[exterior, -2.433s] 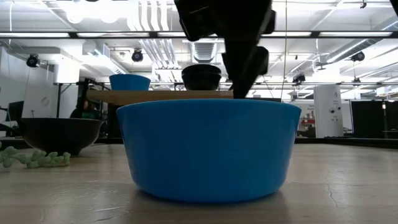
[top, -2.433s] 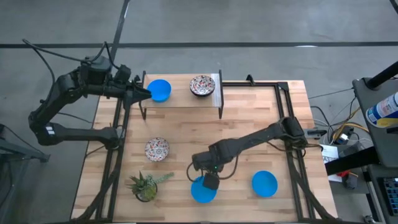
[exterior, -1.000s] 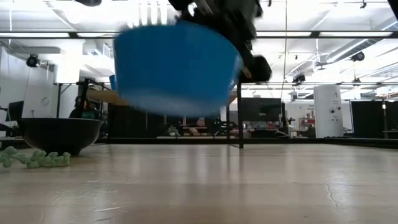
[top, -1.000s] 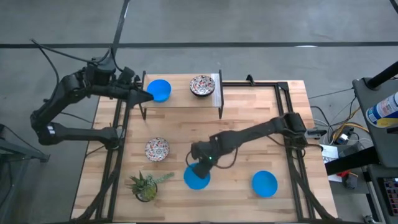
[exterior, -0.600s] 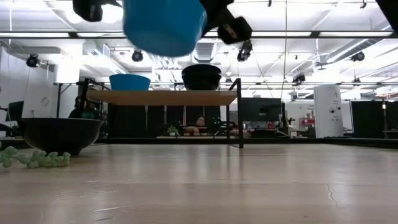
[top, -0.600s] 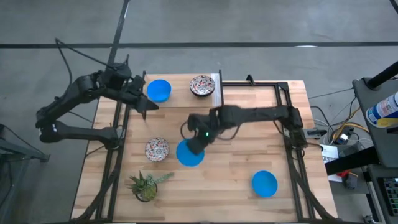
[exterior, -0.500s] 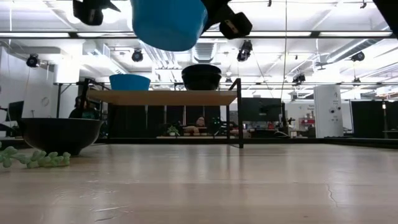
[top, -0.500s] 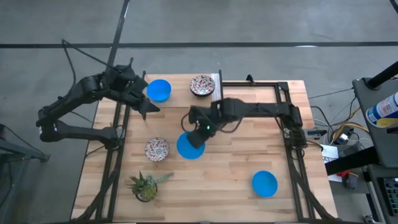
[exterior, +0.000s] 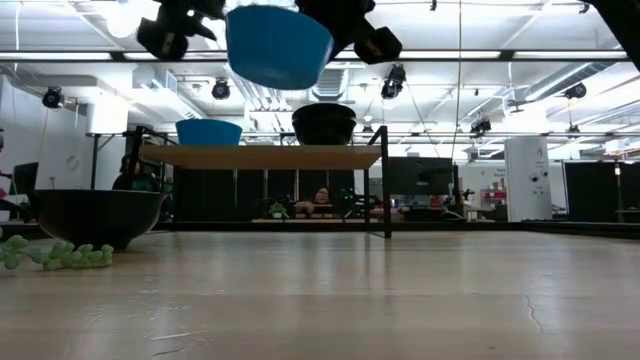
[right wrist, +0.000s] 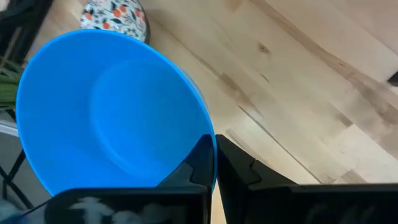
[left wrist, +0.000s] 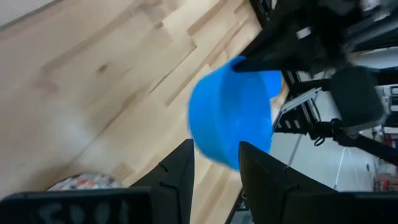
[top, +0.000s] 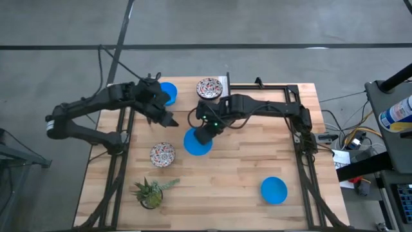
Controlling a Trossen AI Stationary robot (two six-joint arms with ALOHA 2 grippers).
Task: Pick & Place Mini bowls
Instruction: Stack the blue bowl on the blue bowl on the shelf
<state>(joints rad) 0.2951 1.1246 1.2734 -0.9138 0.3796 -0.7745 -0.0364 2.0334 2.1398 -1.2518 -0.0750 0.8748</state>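
Five mini bowls visible. Right hand (top: 205, 135) pinches the rim of a blue bowl (top: 196, 142), fingers (right wrist: 200, 163) closed on its wall, holding it lifted above the worktop (top: 257, 154) near the middle; low view shows it up in the air, higher than the shelf (exterior: 262, 155). Left hand (top: 168, 121) hovers just beside it, fingers (left wrist: 180, 171) apart, holding nothing. On the shelf: blue bowl (top: 167, 92) and patterned bowl (top: 209, 88). Patterned bowl (top: 162, 154) sits near the plant (top: 151, 192); another blue bowl (top: 274, 190) well apart, near right corner.

The right gripper (top: 205, 132) has lifted the blue bowl (top: 196, 142), seemingly toward the shelf (top: 187, 103).
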